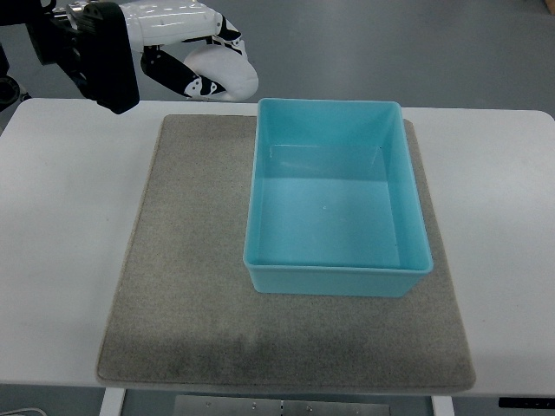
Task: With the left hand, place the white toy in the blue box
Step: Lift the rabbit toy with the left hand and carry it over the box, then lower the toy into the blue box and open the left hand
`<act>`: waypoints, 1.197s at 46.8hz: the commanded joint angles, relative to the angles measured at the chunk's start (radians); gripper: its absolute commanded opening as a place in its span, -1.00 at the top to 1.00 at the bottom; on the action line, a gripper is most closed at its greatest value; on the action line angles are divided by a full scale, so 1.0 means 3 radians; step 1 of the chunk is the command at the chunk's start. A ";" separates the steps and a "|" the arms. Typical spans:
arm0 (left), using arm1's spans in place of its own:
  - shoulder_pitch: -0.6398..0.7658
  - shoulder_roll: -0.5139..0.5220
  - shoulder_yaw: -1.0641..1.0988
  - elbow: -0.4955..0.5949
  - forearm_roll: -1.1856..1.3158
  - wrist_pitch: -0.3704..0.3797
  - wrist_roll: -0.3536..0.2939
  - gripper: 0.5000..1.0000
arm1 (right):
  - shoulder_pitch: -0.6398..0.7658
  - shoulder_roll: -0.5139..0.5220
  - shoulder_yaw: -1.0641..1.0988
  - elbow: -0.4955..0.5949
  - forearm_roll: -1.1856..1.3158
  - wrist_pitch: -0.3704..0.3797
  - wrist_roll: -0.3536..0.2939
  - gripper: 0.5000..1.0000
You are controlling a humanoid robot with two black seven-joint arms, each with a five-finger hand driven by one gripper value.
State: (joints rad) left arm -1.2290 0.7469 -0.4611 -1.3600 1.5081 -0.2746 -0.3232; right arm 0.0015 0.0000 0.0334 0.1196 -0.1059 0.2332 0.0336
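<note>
- Left hand [204, 61] is raised over the far edge of the table [69, 217], left of centre, arm entering from the picture's upper left. Its fingers are curled around the white toy [227, 74], a rounded white object at the hand's tip.
- Toy position: held in the hand, above the table's far edge, just left of the blue box's far left corner. It is not over the box opening.
- Blue box [336, 204] sits on the grey mat [182, 286], right of centre. Its interior shows only bare floor; nothing is in it.
- Progress, judged: grasp and lift look done. Remaining: carry the toy rightward and nearer over the box, lower, release.
- Right arm: not visible.
- Writing: no brand, label or readable text on box, mat, toy or arm.
</note>
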 commanded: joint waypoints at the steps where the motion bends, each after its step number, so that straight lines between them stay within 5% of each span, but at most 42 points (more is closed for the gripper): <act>1: -0.0050 -0.0163 0.0120 0.0003 -0.0021 0.0025 0.0009 1.00 | 0.0000 0.0000 -0.0004 0.0000 0.0000 0.0000 0.0001 -0.74; 28: -0.0055 -0.0802 0.0320 0.0427 0.0051 0.0061 0.0049 1.00 | 0.0000 0.0000 0.0001 0.0000 0.0000 0.0000 0.0001 -0.74; 56: 0.0180 -0.1186 0.0473 0.0622 0.0332 0.0460 0.0060 1.00 | 0.0000 0.0000 0.0001 0.0000 0.0000 0.0000 0.0001 -0.74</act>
State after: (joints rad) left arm -1.1921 0.4048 -0.3217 -1.1901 1.5848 -0.1756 -0.3052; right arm 0.0016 0.0000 0.0334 0.1196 -0.1059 0.2332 0.0337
